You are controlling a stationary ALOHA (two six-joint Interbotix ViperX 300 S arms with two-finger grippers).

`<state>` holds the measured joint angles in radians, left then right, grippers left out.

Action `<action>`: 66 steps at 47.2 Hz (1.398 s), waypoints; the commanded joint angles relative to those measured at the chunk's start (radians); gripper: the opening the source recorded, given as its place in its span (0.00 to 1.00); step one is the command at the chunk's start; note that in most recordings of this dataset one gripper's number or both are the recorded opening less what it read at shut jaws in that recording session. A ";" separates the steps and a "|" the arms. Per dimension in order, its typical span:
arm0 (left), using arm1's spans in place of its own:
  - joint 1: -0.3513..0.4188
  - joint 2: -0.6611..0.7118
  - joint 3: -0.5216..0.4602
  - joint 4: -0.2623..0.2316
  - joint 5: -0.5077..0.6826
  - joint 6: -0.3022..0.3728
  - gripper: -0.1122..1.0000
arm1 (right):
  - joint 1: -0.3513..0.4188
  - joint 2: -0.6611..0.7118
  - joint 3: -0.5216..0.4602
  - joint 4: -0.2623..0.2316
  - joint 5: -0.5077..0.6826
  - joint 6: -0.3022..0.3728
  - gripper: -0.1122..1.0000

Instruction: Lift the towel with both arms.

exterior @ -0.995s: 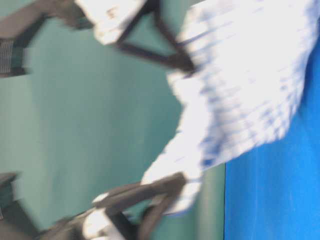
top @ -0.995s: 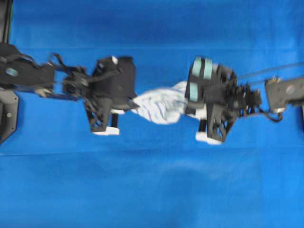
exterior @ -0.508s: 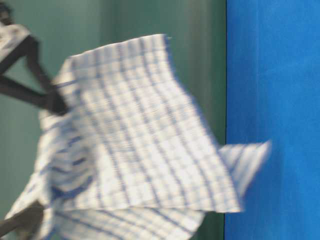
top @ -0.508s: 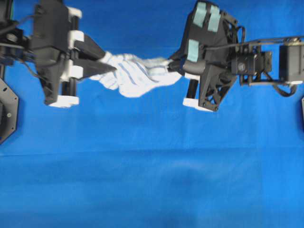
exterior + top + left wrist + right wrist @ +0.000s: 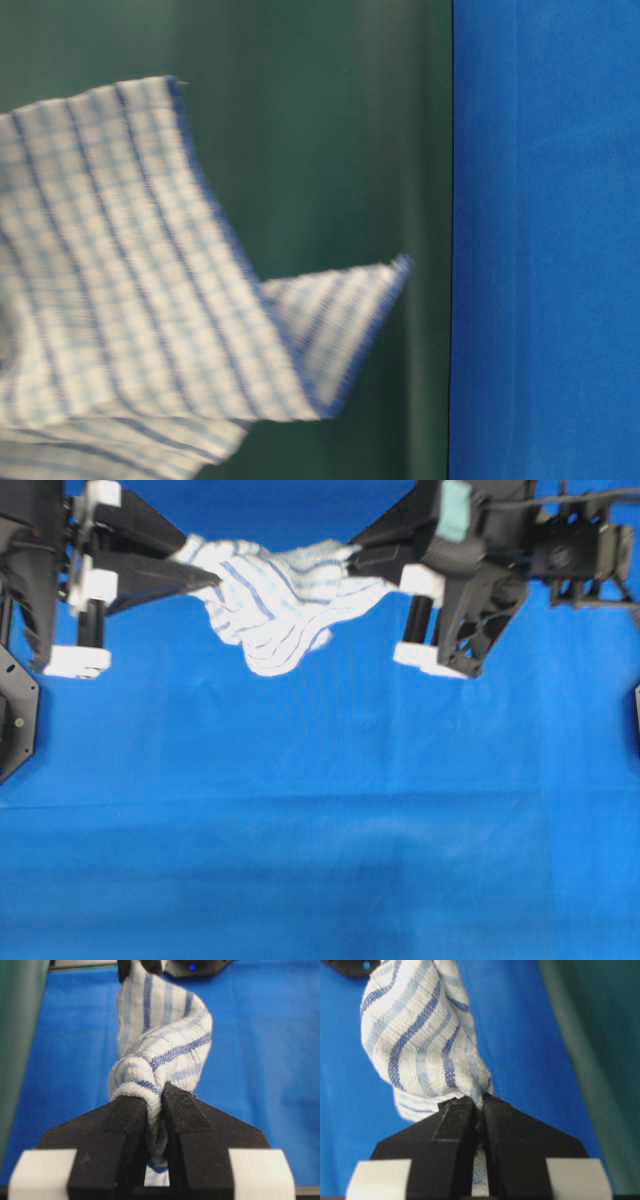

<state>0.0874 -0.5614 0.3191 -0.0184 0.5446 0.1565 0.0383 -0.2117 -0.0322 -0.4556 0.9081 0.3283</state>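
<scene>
In the overhead view, the left gripper [image 5: 205,577] in the upper left and the right gripper [image 5: 352,560] in the upper right each pinch one end of the blue-striped white towel [image 5: 275,605], so the cloth hangs between them near the top of the frame, above the blue table cover [image 5: 320,830]. In the table-level view the checked towel [image 5: 130,290] fills the left side, apparently clear of the blue surface, so I judge the lift nearly done. In the left wrist view the jaws are closed on a bunched end of the towel [image 5: 155,1060], and in the right wrist view the jaws are likewise closed on a thinner fold [image 5: 420,1035], which keeps the cloth stretched between both arms.
</scene>
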 commanded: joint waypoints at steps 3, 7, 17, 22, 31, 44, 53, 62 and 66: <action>0.003 0.008 -0.072 0.002 0.026 -0.002 0.14 | 0.002 -0.028 -0.055 -0.002 0.015 -0.008 0.14; 0.003 0.014 -0.089 0.002 0.040 -0.002 0.14 | 0.000 -0.032 -0.060 -0.002 0.014 -0.008 0.14; 0.003 0.020 -0.091 0.000 0.040 -0.002 0.14 | 0.000 -0.031 -0.055 0.018 0.012 -0.009 0.14; 0.003 0.025 -0.094 0.002 0.037 0.000 0.14 | 0.002 -0.032 -0.057 0.026 0.011 -0.011 0.14; -0.003 0.025 -0.101 0.002 0.034 0.006 0.14 | 0.002 -0.041 -0.057 0.026 -0.012 -0.021 0.15; -0.015 0.015 -0.089 0.000 0.032 -0.005 0.69 | 0.002 -0.040 -0.051 0.017 -0.011 -0.025 0.63; -0.025 0.014 -0.054 -0.003 0.032 -0.009 0.92 | 0.000 -0.040 -0.020 0.018 -0.014 -0.008 0.65; -0.048 0.023 0.038 -0.005 0.003 -0.012 0.92 | 0.012 -0.040 0.075 0.023 -0.057 0.028 0.66; -0.067 0.025 0.094 -0.006 -0.029 -0.014 0.92 | 0.025 -0.040 0.137 0.023 -0.112 0.064 0.66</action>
<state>0.0383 -0.5354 0.3912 -0.0215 0.5476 0.1427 0.0491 -0.2301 0.0752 -0.4326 0.8437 0.3697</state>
